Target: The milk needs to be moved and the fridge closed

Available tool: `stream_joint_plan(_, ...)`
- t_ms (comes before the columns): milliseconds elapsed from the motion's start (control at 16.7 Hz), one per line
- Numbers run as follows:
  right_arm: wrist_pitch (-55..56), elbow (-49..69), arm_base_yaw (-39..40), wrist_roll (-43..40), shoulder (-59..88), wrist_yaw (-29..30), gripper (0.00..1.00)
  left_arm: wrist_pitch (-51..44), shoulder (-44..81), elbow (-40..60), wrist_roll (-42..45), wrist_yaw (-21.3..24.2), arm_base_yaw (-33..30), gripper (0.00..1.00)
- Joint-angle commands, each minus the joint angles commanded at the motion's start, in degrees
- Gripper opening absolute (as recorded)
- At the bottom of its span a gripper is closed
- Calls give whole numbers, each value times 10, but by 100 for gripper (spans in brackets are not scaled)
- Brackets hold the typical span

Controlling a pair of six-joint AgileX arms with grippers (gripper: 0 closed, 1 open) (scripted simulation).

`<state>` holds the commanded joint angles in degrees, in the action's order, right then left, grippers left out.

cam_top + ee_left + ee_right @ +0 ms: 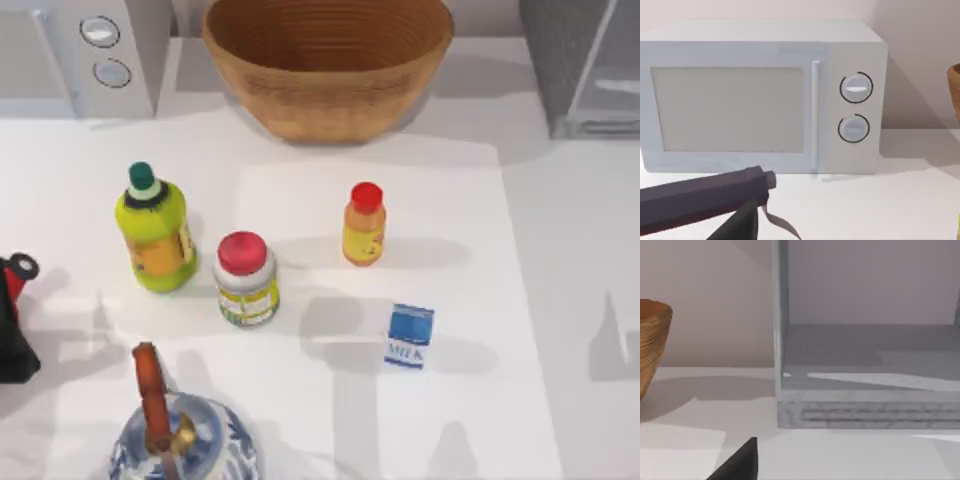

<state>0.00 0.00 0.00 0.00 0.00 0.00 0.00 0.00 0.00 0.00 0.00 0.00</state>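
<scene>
Two grippers hold nothing of the task: the left gripper (715, 200) faces the microwave (760, 95), the right gripper (740, 465) faces the fridge (865, 410); how wide either stands, I cannot tell. Well apart from both, the milk (410, 336) stands upright and free, blue above, white below with blue lettering, probably awaiting pickup. Beyond the right gripper the fridge stands open, ready to receive.

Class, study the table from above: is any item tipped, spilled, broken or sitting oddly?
Nothing is spilled or broken. The small blue-and-white milk carton stands upright, turned slightly askew to the table edge. The speckled grey fridge at the back right is open, its inside bare. The bottles and jar stand upright.
</scene>
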Motion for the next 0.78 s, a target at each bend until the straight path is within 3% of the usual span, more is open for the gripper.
stream_joint_plan(240,14,1,19,-1,14,3,100,0,0,0,0,0,0,100)
stream_joint_plan(420,71,4,87,-1,70,47,100,0,0,0,0,0,0,100)
stream_joint_plan(600,149,8,190,1,151,141,100,0,0,0,0,0,0,100)
stream_joint_plan(780,221,6,275,6,235,283,100,0,0,0,0,0,0,100)
